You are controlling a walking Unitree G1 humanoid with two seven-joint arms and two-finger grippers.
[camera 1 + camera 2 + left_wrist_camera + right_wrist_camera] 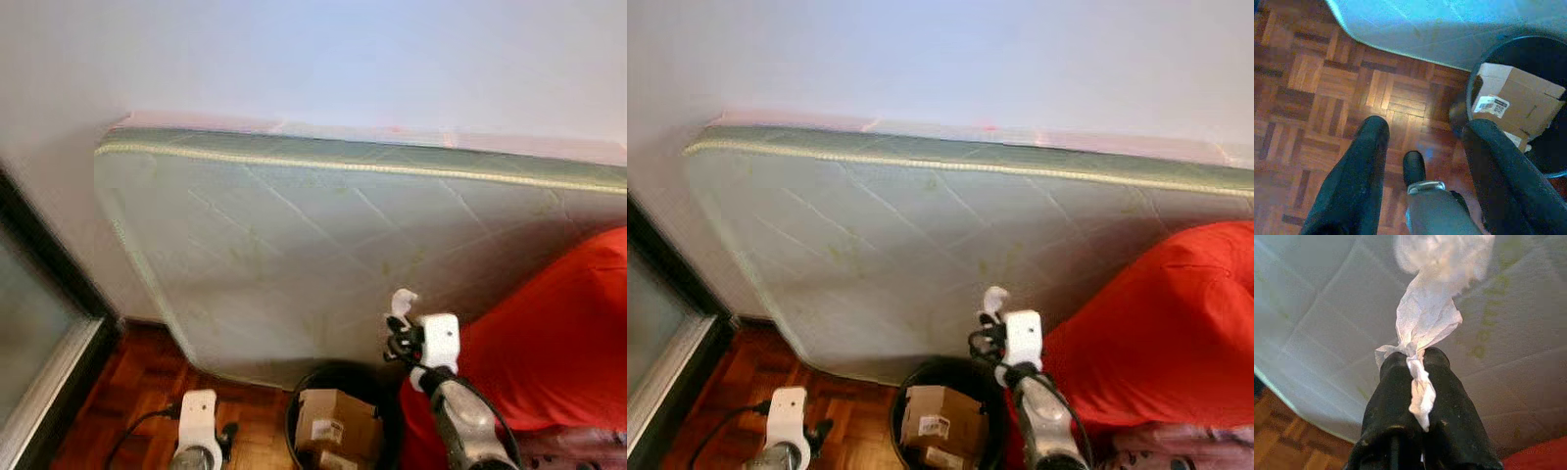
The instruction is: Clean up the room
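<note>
Clenched around a crumpled white tissue [1422, 328], my right end effector [1415, 362] pinches it between both black fingers, with a twisted tail hanging down between them and the loose bulk fanning out beyond the tips. In the left eye view that end effector [400, 311] is raised in the lower middle of the frame, the tissue a small white tuft at its tip, just above the rim of a black bin [294, 411].

My left end effector [1422, 134] hangs low at the bottom left of the head views, its two fingers spread apart and grasping nothing, over the parquet floor [1327, 88]. A black cable [137, 428] trails from that wrist.

Next to it, the bin sits on the floor at the bottom centre, holding a cardboard box [336, 419] with a white label [1490, 104].

Right of the bin, a red fabric mass [558, 343] fills the lower right of the frame.

Behind everything, a pale green quilted mattress [313, 245] stands on edge against the white wall [313, 59]. A dark-framed glass door [34, 323] runs down the left edge.
</note>
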